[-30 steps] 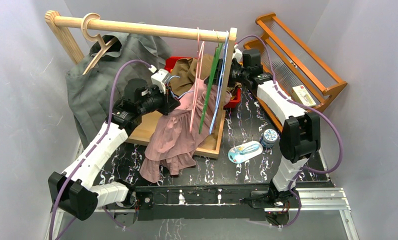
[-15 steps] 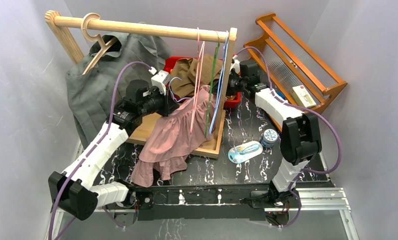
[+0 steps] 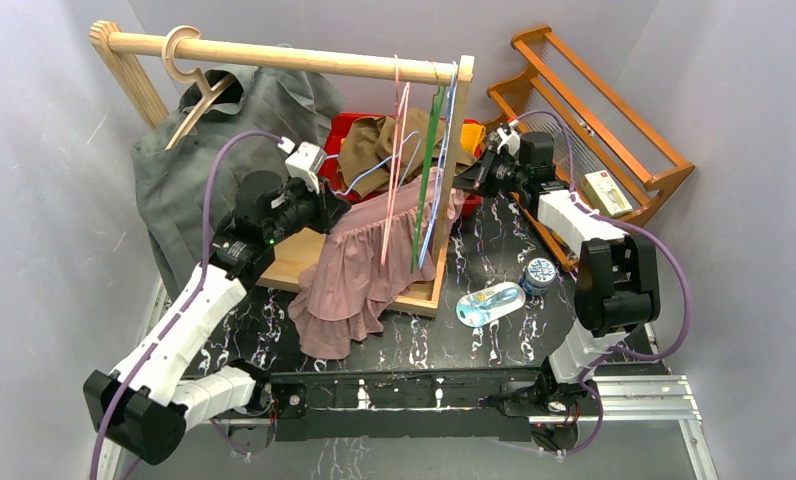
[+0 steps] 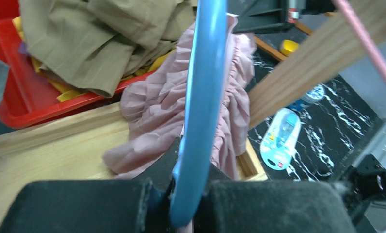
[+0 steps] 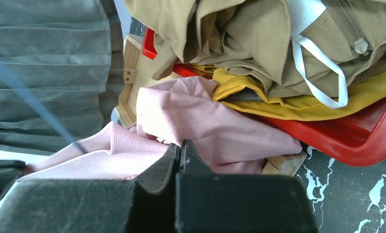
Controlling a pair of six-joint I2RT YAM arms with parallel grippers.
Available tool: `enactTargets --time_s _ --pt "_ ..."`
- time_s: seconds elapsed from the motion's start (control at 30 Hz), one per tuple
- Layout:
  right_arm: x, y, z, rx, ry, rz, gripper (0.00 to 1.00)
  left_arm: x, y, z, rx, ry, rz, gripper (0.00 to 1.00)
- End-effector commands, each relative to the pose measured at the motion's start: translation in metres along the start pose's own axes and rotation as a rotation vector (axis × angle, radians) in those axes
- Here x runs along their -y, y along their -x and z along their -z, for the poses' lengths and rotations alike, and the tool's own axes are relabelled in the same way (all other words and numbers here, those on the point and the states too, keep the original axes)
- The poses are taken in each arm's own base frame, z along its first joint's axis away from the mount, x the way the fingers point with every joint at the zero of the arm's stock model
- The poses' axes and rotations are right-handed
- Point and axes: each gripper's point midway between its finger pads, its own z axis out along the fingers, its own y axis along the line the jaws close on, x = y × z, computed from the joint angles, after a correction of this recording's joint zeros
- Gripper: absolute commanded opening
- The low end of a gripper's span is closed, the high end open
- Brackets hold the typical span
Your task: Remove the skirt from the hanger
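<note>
The pink skirt [image 3: 359, 270] hangs under the wooden rail [image 3: 274, 55], its waist stretched between my two grippers and its hem on the black table. My left gripper [image 3: 332, 208] is shut on the blue hanger [image 4: 205, 87], which runs up between the jaws in the left wrist view, with the skirt [image 4: 147, 107] bunched behind it. My right gripper [image 3: 466, 182] is shut, its tips pinching a fold of the skirt [image 5: 201, 121] next to the red bin. Where the skirt attaches to the hanger is hidden.
A red bin [image 3: 349, 125] of tan and yellow clothes sits behind the skirt. Pink [image 3: 394, 170] and green [image 3: 429, 170] hangers hang beside it. A grey garment [image 3: 184, 180] hangs at left. A wooden rack [image 3: 594, 110] stands at right. A blue packet [image 3: 489, 303] and a jar lie on the table.
My right gripper went from open to shut on the skirt's edge and pulled back to the right. The skirt's waist is now drawn out sideways, and the left arm shifted slightly left.
</note>
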Motion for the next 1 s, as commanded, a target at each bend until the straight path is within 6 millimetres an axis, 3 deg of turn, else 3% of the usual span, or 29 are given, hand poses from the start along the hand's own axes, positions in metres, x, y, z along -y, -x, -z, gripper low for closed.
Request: enactTargets --time_s 0.0,0.13,0.23,0.33,0.47,0.63,0.73,0.83,0.97 --pt "0.017 0.032 0.004 0.072 -0.001 0.037 0.00 0.021 0.024 0.029 0.132 -0.095 -0.093 0.00" --pt "0.016 0.018 0.000 0.029 0.050 0.017 0.00 0.011 0.032 0.033 0.182 -0.025 -0.069 0.00" --pt "0.012 0.010 0.000 0.004 0.087 0.015 0.00 -0.016 0.047 0.034 0.258 0.148 0.076 0.00" --pt "-0.010 0.001 -0.003 -0.042 0.165 0.029 0.00 -0.019 0.063 0.031 0.351 0.159 0.196 0.00" --pt "-0.056 -0.024 -0.016 -0.125 0.260 0.080 0.00 -0.016 0.090 0.024 0.499 0.113 0.245 0.00" --pt "-0.087 -0.028 -0.019 -0.129 0.323 0.092 0.00 -0.010 0.125 0.016 0.659 0.043 0.261 0.00" --pt "-0.088 -0.015 -0.018 -0.100 0.313 0.084 0.00 -0.008 0.136 0.011 0.666 0.033 0.238 0.00" --pt "-0.093 0.014 -0.008 -0.038 0.323 0.049 0.00 -0.006 0.144 0.017 0.628 0.056 0.190 0.00" --pt "-0.104 0.061 0.013 0.080 0.335 0.034 0.00 -0.012 0.122 0.028 0.476 0.137 0.159 0.00"
